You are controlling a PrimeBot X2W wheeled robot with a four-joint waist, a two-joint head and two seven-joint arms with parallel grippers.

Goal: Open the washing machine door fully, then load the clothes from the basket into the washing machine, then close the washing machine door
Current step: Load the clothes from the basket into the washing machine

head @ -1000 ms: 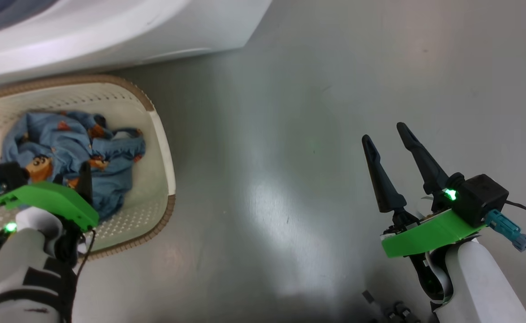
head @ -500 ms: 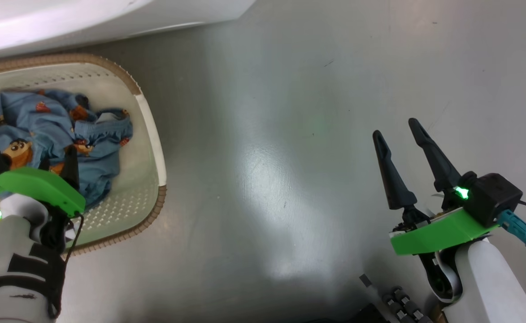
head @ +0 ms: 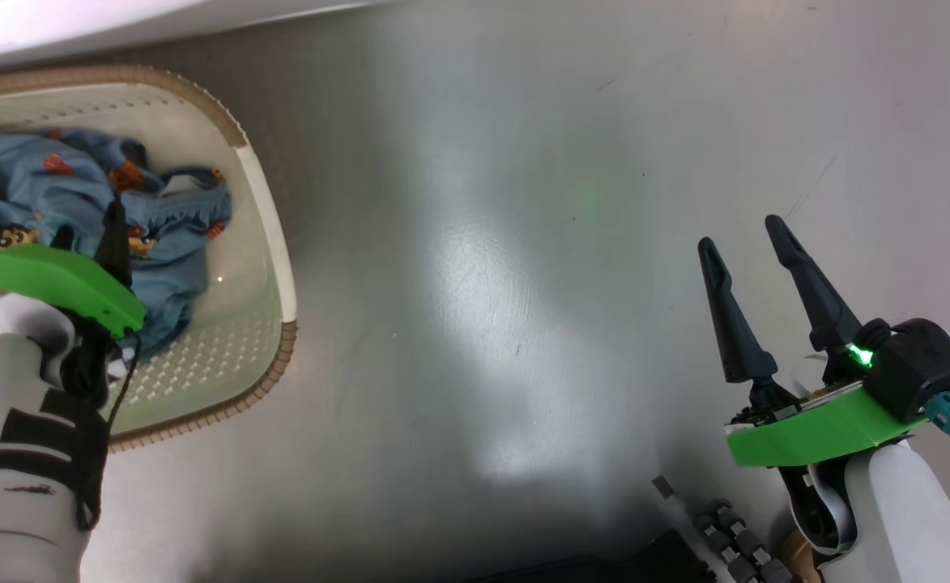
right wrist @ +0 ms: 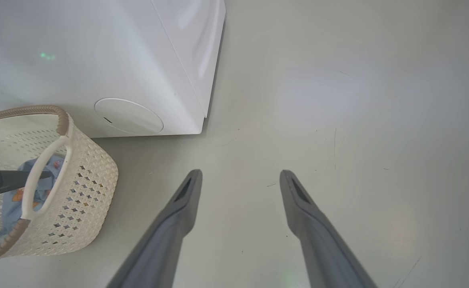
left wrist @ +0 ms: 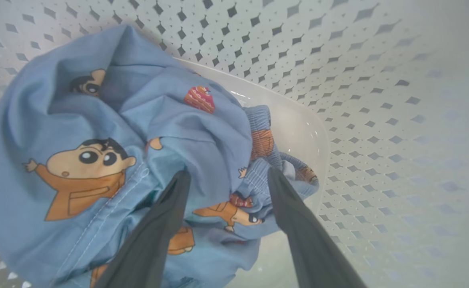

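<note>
The left tool (left wrist: 227, 173) stands wide open inside the basket (left wrist: 378, 120), its two dark fingers straddling a raised fold of the clothes (left wrist: 98, 132). The tips are down at the fabric. Whether they already press into it I cannot tell, and nothing is gripped.

Over the last second the head view has swung, so the basket and the white washing machine (right wrist: 98, 60) have slid up and to the left in it. That is the camera moving, not the things. Measured against the basket's brown rim, though, the left tool has reached further in over the pile, and its jaws have stayed wide throughout. I judge this to be the approach for a first pick: the fingers now bracket cloth, so closing them looks like the next step in loading.

The right tool (head: 739, 231) hangs wide open and empty over the bare grey floor (head: 523, 243), well apart from the basket, much as it did a second ago.

The basket sits on the floor just in front of the washing machine's lower front. It holds one crumpled heap of light blue garments printed with orange-brown cartoon figures, bunched toward one end, with perforated cream bottom left bare at the other.
</note>
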